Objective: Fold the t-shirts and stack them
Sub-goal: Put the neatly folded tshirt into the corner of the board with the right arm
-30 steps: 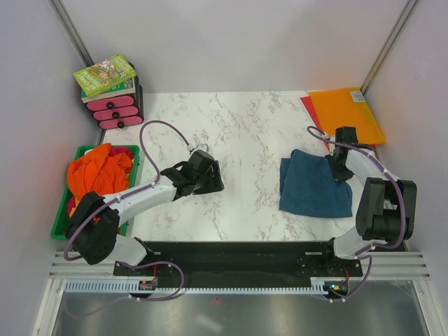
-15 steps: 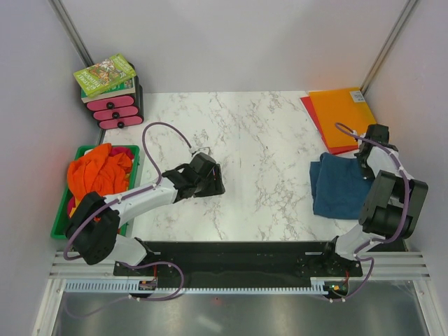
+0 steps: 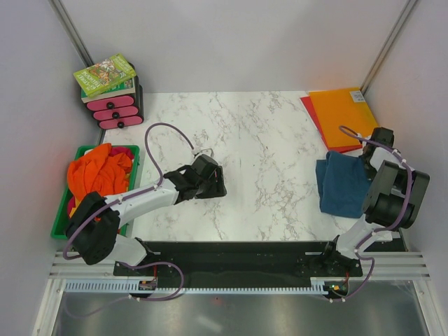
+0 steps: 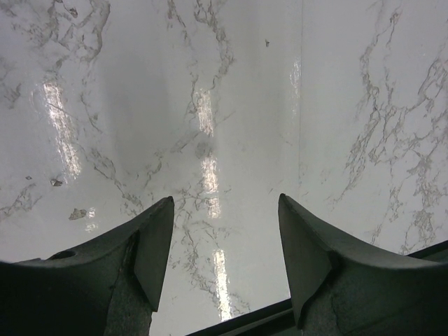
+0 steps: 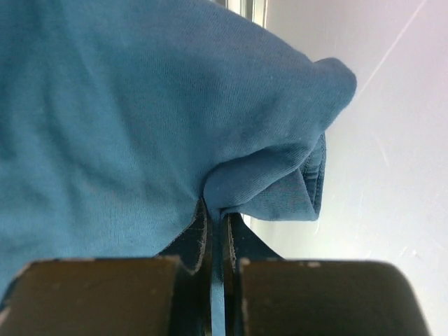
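Observation:
A folded dark teal-blue t-shirt [image 3: 343,183] lies at the table's right edge. My right gripper [image 3: 369,157] is shut on its far right corner; in the right wrist view the blue t-shirt [image 5: 140,119] bunches up where the cloth is pinched between the fingers [image 5: 218,224]. Several bright orange t-shirts [image 3: 98,171] are heaped in a green bin [image 3: 134,157] at the left. My left gripper [image 3: 218,183] hovers open near the table's middle left, and in the left wrist view only bare marble shows between its fingertips [image 4: 225,210].
Flat orange and red plastic folders [image 3: 343,115] lie at the back right, just beyond the blue shirt. A pink drawer unit [image 3: 114,110] with books [image 3: 105,75] on top stands at the back left. White walls close in on both sides.
My right gripper has dragged the blue t-shirt from the centre right of the table to the right edge. The left gripper has barely moved.

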Action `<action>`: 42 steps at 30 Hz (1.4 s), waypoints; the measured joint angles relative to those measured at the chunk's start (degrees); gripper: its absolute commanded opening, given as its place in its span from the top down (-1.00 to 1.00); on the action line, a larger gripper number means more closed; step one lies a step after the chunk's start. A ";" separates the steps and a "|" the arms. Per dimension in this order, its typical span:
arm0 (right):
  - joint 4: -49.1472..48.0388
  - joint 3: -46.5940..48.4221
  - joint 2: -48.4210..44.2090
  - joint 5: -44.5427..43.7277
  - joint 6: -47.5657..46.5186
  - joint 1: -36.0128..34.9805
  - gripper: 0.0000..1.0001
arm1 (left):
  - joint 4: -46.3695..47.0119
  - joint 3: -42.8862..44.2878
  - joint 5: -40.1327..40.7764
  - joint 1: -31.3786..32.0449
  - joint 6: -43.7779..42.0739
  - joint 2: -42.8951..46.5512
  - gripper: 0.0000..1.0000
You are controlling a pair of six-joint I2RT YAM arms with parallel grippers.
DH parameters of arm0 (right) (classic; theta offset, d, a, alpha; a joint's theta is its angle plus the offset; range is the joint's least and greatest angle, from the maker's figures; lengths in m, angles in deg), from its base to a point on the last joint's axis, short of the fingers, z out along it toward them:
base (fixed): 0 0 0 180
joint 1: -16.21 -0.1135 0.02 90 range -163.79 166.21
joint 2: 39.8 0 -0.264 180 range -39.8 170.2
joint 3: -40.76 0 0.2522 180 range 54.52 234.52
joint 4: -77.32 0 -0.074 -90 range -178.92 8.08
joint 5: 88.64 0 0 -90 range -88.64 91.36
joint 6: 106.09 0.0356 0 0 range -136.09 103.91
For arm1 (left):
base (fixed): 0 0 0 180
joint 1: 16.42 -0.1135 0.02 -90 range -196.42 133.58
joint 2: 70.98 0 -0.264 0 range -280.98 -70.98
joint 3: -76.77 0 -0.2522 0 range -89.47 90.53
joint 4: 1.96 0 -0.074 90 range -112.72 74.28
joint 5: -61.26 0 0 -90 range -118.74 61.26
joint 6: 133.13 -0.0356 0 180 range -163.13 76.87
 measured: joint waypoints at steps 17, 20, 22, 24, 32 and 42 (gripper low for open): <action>-7.13 0.44 5.22 -1.31 1.70 0.44 -0.94 | 0.00 0.00 0.07 2.08 0.00 -2.14 -0.49; -7.43 0.33 1.27 1.97 4.83 1.77 -0.96 | 0.09 0.00 0.20 2.62 0.00 -2.03 -0.54; -6.27 0.31 -2.73 5.75 7.23 2.47 -0.96 | 0.28 -0.02 0.39 3.13 0.00 -1.70 -0.54; -4.87 0.31 -6.80 9.94 9.70 2.47 -0.96 | 0.59 -0.13 0.57 3.52 0.02 -1.22 -0.54; 0.92 -1.44 -17.99 28.70 17.40 1.79 1.00 | 1.05 -0.63 0.50 4.00 0.09 -0.76 -0.44; 2.29 -5.64 -5.84 29.59 21.27 1.75 1.00 | 1.07 -0.63 0.28 4.48 0.13 -0.76 -0.43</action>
